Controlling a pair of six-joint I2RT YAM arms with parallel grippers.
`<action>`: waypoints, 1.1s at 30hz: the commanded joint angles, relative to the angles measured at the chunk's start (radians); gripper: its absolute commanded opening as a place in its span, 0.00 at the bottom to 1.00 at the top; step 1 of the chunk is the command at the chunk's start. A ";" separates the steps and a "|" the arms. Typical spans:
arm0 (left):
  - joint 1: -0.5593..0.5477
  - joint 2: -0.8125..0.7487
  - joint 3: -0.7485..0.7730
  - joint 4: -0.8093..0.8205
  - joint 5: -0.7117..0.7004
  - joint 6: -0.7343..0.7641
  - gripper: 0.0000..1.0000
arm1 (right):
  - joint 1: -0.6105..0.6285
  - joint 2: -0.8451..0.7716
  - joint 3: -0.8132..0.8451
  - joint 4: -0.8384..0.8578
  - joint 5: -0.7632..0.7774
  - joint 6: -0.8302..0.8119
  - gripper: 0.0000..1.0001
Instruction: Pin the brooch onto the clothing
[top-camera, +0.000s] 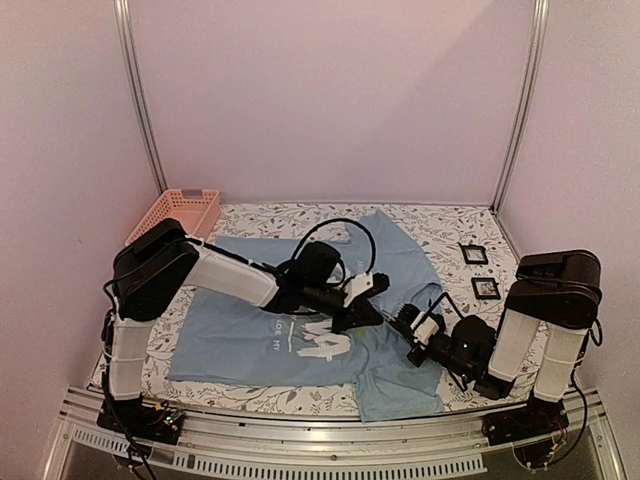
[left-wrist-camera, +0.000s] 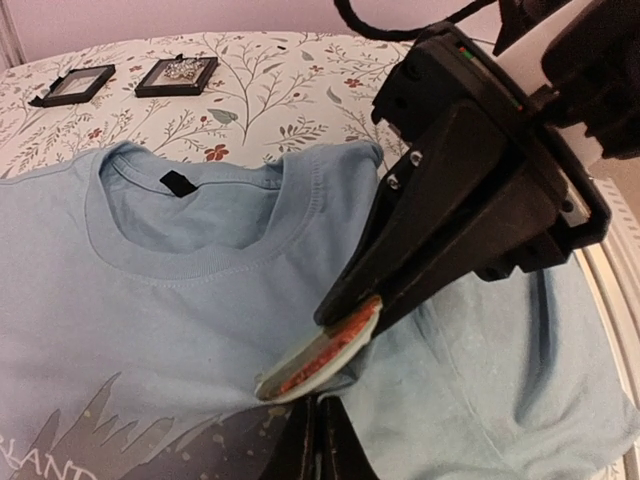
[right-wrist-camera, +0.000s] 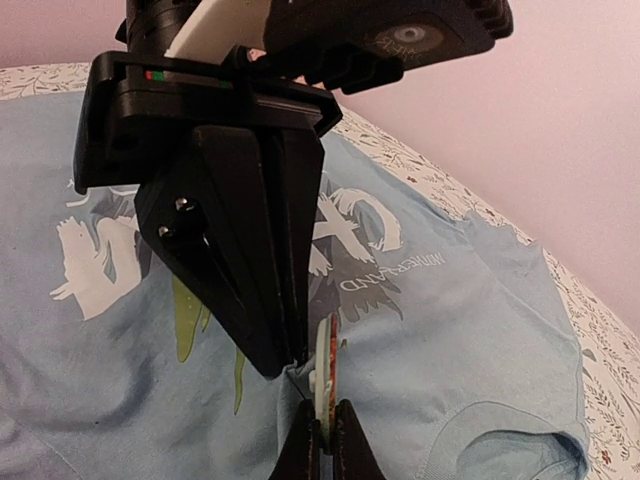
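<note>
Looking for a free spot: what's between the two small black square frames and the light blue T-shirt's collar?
Only bare white floral-print tablecloth lies there, shown in the left wrist view.

On the light blue T-shirt (left-wrist-camera: 150, 330), the small white line of the print (left-wrist-camera: 45, 468) reads "MOTHERLAND". "LOVE MY" is also legible.

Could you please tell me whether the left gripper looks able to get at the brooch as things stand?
Probably yes: the right gripper holds the brooch right beside the left gripper, which pinches the T-shirt; nothing lies between.
</note>
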 joint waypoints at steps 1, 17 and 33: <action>0.009 0.017 -0.005 0.042 0.002 -0.018 0.04 | 0.009 -0.036 0.015 0.041 -0.040 0.040 0.00; -0.001 0.027 -0.024 0.121 0.007 -0.066 0.05 | 0.009 0.005 0.031 0.097 -0.064 0.065 0.00; 0.003 -0.069 -0.132 0.174 -0.032 -0.105 0.17 | 0.008 0.005 0.032 0.080 -0.047 0.073 0.00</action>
